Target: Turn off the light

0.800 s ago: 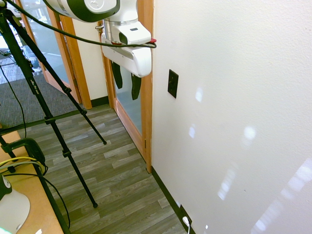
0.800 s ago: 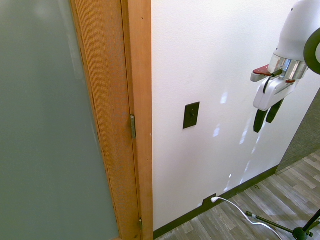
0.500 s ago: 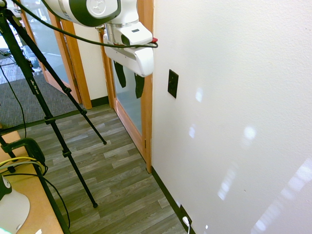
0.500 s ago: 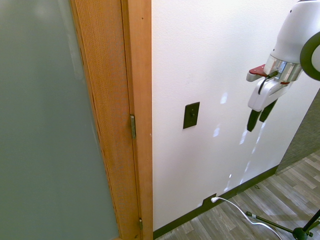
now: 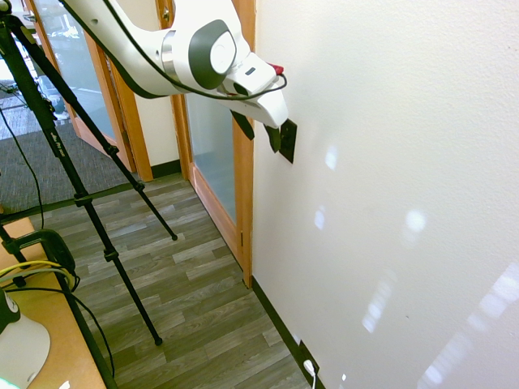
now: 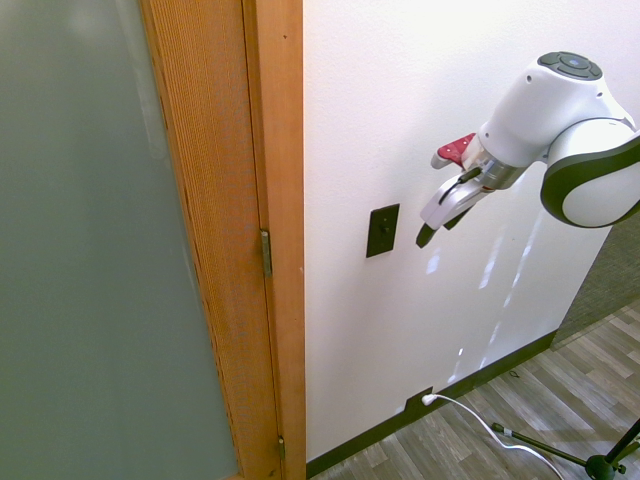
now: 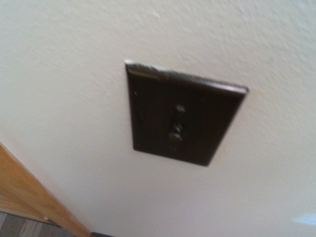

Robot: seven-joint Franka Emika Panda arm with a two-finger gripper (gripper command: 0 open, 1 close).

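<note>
**Pincer tilted toward the wall switch**

You have the pincer [image 5: 258, 132] angled in at the white wall [image 5: 389, 162], its dark fingers [image 5: 243, 126] pointing down and toward the switch [image 5: 287, 140]. In the first exterior view the finger nearer the wall overlaps the plate's edge, so you cannot tell from there whether it touches. The second exterior view shows a small gap: the fingertips [image 6: 423, 237] sit just beside the switch [image 6: 382, 230], level with its lower half and on the side away from the wooden door frame [image 6: 270, 200]. The two fingers lie almost against each other in that view but stand well apart in the other, so you can tell the pincer is spread open.

Through the wrist camera you see the switch [image 7: 180, 116] straight ahead and close: a dark rectangular plate fixed flat on the wall, slightly blurred, with a small toggle at its middle and a strip of the door frame [image 7: 29, 195] in one corner. Which way the toggle is flipped is unclear.

Far below the pincer, a white plug [image 6: 428, 399] sits in an outlet at the baseboard.
</note>
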